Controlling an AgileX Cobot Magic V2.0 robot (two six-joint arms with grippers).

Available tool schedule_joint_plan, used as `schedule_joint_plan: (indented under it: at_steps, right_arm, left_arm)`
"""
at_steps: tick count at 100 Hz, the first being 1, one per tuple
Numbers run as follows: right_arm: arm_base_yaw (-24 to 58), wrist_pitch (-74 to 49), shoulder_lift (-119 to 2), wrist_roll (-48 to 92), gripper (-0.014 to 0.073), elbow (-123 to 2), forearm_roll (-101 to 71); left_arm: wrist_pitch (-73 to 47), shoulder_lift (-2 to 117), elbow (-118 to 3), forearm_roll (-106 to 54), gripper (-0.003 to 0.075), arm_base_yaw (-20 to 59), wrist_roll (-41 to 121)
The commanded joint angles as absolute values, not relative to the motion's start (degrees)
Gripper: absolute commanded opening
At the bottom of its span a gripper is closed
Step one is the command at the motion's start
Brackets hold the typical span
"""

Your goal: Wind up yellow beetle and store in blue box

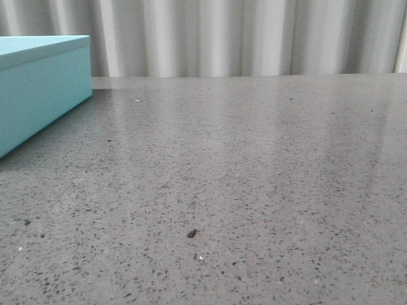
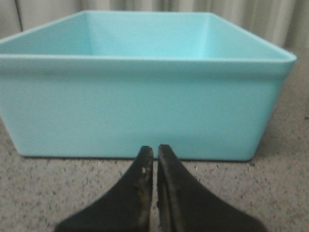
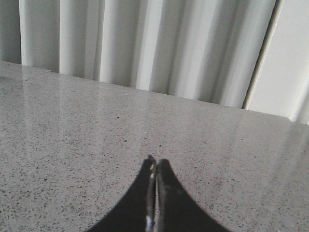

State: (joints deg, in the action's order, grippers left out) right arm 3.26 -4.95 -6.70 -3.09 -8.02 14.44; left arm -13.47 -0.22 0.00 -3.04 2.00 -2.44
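Left gripper (image 2: 155, 153): jaws pressed together, grasping nothing, low over the speckled grey table (image 1: 254, 165) and facing the near wall of the blue box (image 2: 145, 111), which stands open with no lid in view. Right gripper (image 3: 156, 165): jaws likewise clenched and empty, facing bare table and pleated curtain (image 3: 145, 43). Yellow beetle: in no view, location unknown; risk is a blind search, or the left arm nudging the box it faces.

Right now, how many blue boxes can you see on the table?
1. The blue box sits at the table's far left in the front view; the left wrist view shows it open-topped, just ahead of the left gripper. No yellow beetle shows in any view.
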Motion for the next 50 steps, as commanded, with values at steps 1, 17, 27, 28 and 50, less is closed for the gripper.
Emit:
schedule_joint_plan:
  at_steps: [1,17,27,28,50]
  right_arm:
    - [3.28,-0.91,-7.35,-3.02,-0.0061,-9.52,15.01]
    - [3.28,-0.91,-7.35,-3.02,-0.0061,-9.52,15.01]
    - [3.28,-0.91,-7.35,-3.02,-0.0061,-9.52,15.01]
    - [3.28,-0.91,-7.35,-3.02,-0.0061,-9.52,15.01]
    - [3.28,-0.91,-7.35,-3.02,-0.0061,-9.52,15.01]
  left_arm:
    - [-14.66,-2.08,1.51,-1.80,-0.0021,1.84,-6.51]
    - [-17.22,-2.08,1.51,-1.92,-0.0021,1.95,-8.31]
    - [-17.22,-2.08,1.41,-1.93,-0.0021,1.95,-8.31]
    - [-17.22,-2.08,1.41,-1.93,-0.0021,1.95,-8.31]
    - [-17.22,-2.08,1.41,-1.93,-0.0021,1.95,-8.31]
